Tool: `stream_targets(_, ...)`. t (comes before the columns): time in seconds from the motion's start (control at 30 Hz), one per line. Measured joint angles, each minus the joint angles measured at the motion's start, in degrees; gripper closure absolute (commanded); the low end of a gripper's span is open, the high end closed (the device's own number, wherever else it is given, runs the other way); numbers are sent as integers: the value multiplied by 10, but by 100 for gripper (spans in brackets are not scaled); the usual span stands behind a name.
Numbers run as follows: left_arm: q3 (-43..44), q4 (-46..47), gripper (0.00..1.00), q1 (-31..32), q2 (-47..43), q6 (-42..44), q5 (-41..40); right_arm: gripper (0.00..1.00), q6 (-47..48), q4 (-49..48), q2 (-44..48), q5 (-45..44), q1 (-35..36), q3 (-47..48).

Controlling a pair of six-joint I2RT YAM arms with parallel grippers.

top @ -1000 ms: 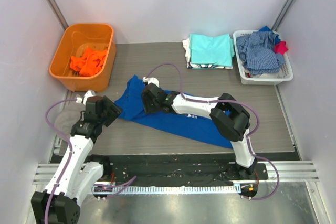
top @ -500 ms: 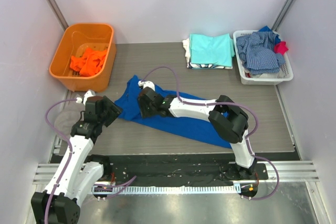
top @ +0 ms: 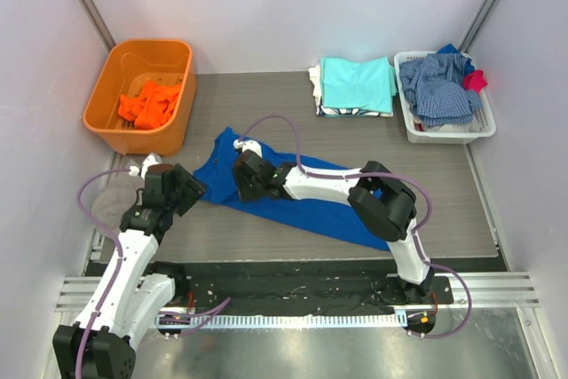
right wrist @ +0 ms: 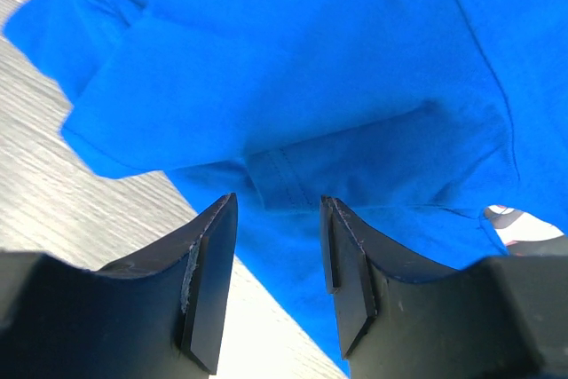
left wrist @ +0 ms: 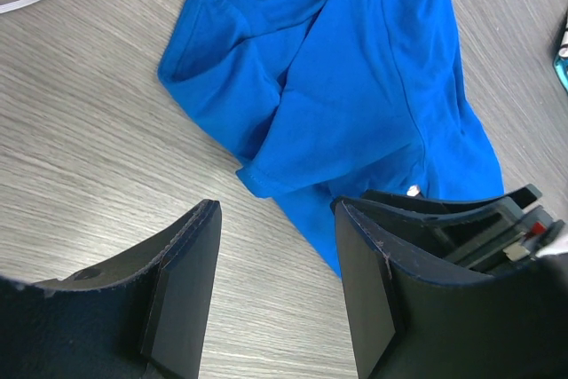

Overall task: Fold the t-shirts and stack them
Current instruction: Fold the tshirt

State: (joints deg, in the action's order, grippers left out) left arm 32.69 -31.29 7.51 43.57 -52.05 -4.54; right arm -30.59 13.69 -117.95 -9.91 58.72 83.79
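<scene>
A grey wood-grain surface (top: 266, 113) sits inside pale, plain walls (top: 284, 6), with a metal rail (top: 497, 288) along its near edge where the two arms are bolted. The royal blue t-shirt (top: 311, 206) lies spread and rumpled across the middle of the surface, collar toward the far left. The right claw (top: 241, 175) is low over the shirt's left part; the wrist view shows its jaws apart with a folded hem of blue cloth between them, and whether they touch the cloth cannot be told. The left claw (top: 182, 188) hangs just beside the shirt's left edge, jaws apart and holding nothing. At the far left stands an orange basin (top: 146, 45) with a crumpled orange t-shirt (top: 149, 104) in it. At the far side lies a folded stack topped by an aqua t-shirt (top: 357, 83). A white basket (top: 448, 137) in the far right corner holds a blue-and-white checked garment (top: 439, 86) and a small red cloth (top: 477, 79).
</scene>
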Motion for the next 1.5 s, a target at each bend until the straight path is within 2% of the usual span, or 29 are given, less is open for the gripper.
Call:
stream_targets(0.13, -3, -1, 41, 0, -2, 0, 0, 58, -1, 0, -5, 0, 0, -4)
stream_targets(0.43, -3, -3, 41, 0, -2, 0, 0, 94, -5, 0, -6, 0, 0, -5)
stream_targets(0.53, -4, -3, 41, 0, -2, 0, -1, 99, -6, -1, -6, 0, 0, -9)
stream_targets(0.87, -10, -3, 41, 0, -7, 0, -4, 99, -7, -3, 4, -2, 0, -26)
stream_targets(0.9, -10, -3, 41, 0, -7, 0, -4, 97, -7, -2, 10, -3, 0, -28)
stream_targets(0.93, -10, -3, 41, 0, -7, 0, -4, 83, -7, -1, 16, -4, 0, -30)
stream_targets(1.03, -10, -3, 41, 0, -7, 0, -4, 63, -7, 0, 34, -7, 0, -31)
stream_targets(1.23, -10, -3, 41, 0, -7, 0, -4, 57, -7, 0, 54, -10, 0, -31)
stream_targets(1.5, -10, -3, 41, 0, -10, 0, -4, 56, -27, -2, 54, -17, 0, -36)
